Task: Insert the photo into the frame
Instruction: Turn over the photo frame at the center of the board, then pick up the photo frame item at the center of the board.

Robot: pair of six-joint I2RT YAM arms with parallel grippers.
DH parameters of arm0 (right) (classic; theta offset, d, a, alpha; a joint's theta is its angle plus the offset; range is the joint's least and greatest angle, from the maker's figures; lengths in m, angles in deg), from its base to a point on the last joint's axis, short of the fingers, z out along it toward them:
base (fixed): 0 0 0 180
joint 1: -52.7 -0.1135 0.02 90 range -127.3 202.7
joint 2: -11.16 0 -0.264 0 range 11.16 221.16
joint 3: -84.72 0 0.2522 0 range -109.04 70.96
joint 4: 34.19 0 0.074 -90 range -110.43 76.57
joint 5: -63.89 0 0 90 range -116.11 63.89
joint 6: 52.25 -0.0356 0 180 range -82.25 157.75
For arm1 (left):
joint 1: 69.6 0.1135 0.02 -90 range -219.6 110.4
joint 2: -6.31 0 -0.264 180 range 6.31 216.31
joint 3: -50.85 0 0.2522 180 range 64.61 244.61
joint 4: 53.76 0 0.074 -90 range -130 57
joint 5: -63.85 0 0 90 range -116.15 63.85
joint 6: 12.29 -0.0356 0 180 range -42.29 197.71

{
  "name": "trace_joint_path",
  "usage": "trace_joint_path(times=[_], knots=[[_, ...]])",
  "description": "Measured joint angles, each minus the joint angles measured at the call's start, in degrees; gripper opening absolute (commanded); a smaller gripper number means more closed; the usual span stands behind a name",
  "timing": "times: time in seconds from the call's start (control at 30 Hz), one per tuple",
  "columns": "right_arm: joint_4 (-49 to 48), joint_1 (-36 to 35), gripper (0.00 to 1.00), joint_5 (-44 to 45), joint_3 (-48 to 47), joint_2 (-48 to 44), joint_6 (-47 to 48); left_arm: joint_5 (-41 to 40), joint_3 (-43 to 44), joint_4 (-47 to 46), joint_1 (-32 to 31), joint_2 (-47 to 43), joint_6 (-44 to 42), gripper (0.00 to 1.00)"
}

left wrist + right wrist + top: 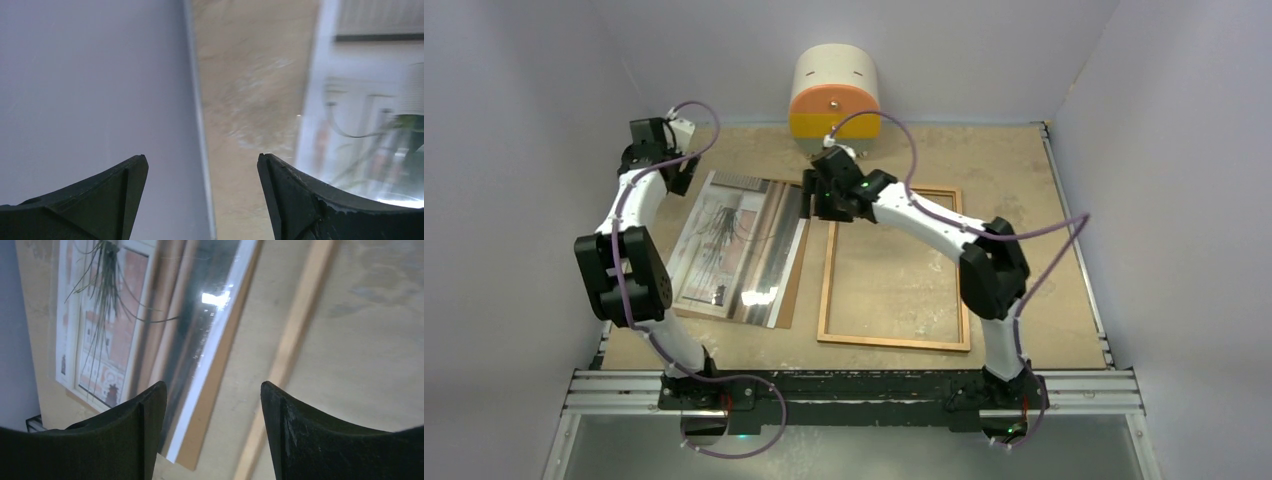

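Observation:
The photo (724,250), a glossy print of a window and a spiky plant, lies face up at the left of the table on the brown backing board (795,275). The light tan wooden frame (827,280) lies flat to its right with the table showing through its pane. My left gripper (679,178) is open and empty over the photo's far left corner, next to the wall; the photo (360,115) shows to its right. My right gripper (817,208) is open and empty above the gap between the board edge (220,375) and the frame's left rail (295,340); the photo (115,330) lies to its left.
A white, orange and yellow cylinder (834,100) stands at the back centre. Grey walls close in the left, back and right. A metal rail (854,385) runs along the near edge by the arm bases.

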Motion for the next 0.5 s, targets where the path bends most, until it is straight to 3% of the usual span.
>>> trace_joint_path(times=[0.17,0.5], knots=[[-0.5,-4.4,0.71,-1.6,-7.2,10.0,-1.8,-8.1,-6.2,-8.5,3.3,1.2,-4.3,0.85],[-0.5,-4.9,0.72,-3.1,-6.1,15.6,-5.5,-16.8,-10.7,-19.4,4.2,9.0,-7.0,0.85]])
